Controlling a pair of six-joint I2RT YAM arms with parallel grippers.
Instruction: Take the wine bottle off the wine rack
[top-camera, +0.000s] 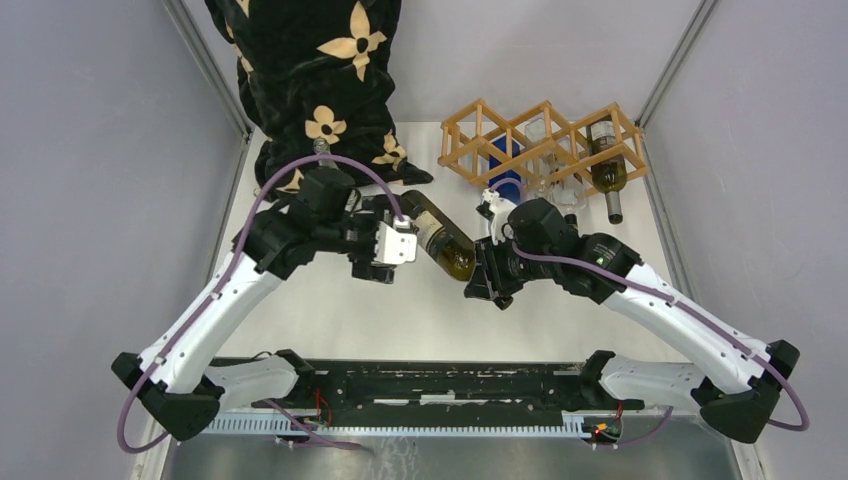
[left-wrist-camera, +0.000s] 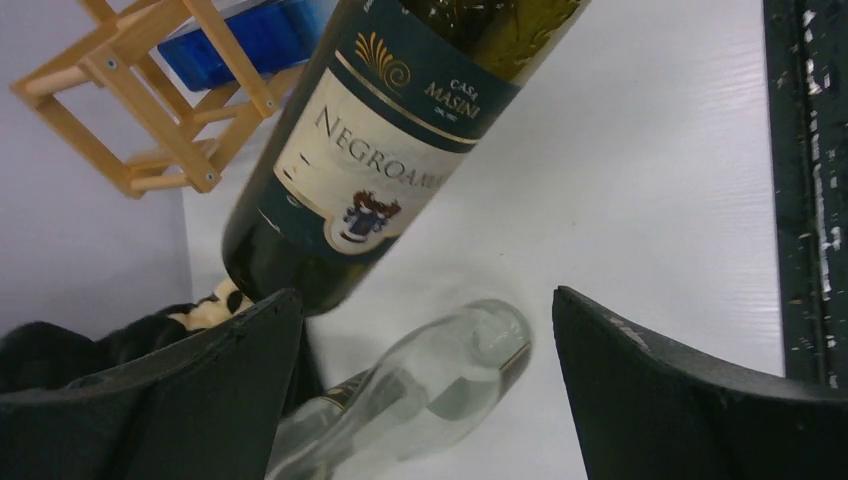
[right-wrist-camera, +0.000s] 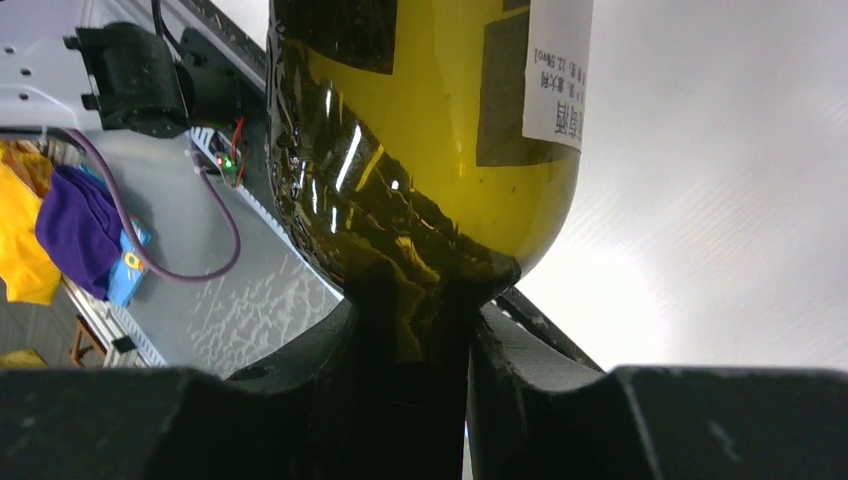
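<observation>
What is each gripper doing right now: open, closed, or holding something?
Left gripper: open, gripping nothing.
Right gripper: closed on the neck of the wine bottle.

White arm links (top-camera: 215, 310), black joints (top-camera: 165, 395), looping purple cables (top-camera: 340, 157), a black left hand (left-wrist-camera: 422, 295) and right hand (right-wrist-camera: 410, 340)

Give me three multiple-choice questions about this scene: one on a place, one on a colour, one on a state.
1. Where is the wine bottle? A in the rack; B out of the rack, in front of it; C on the floor.
2. The wine rack is: A black; B blue; C tan wood.
3. The right gripper is: A wide open; B shut on the bottle's neck; C out of view.
Answers: B, it lies clear of the rack; C, pale wooden sticks; B, the right wrist view shows it clamping the neck.
</observation>
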